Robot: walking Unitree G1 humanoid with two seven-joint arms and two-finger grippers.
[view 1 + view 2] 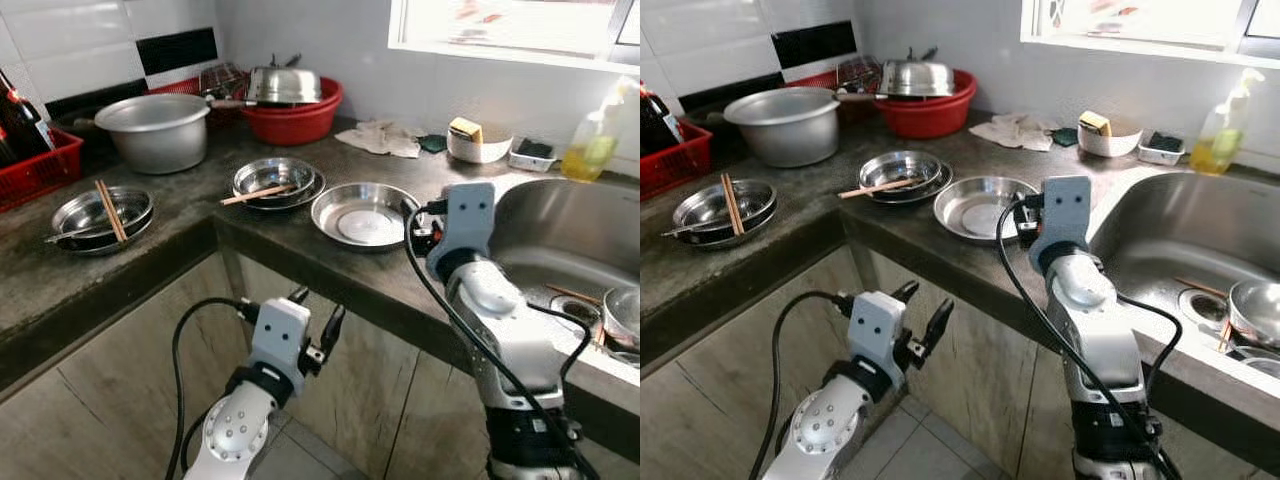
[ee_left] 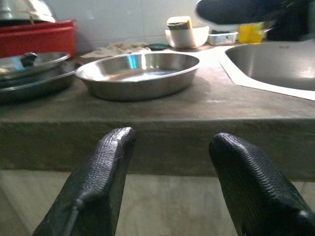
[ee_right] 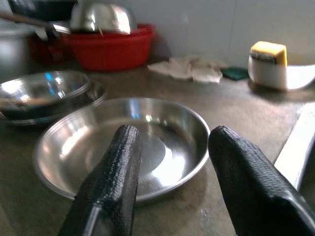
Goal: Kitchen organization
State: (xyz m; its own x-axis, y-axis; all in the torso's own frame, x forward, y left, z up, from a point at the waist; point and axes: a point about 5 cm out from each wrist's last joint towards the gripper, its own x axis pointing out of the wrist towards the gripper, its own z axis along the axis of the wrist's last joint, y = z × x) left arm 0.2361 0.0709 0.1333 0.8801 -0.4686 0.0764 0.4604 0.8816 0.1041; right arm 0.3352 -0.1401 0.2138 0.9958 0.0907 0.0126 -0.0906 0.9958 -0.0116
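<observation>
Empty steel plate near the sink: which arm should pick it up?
Right, probably. The right pincer is open at counter height beside the steel plate, fingers aimed at its rim. The left pincer, also open, hangs in front of the counter edge.

Steel plate (image 1: 362, 214) on counter (image 1: 180, 215), sink (image 1: 570, 230) right.

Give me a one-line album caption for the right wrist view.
Open right tool poised just above an empty steel plate on the dark counter.
</observation>
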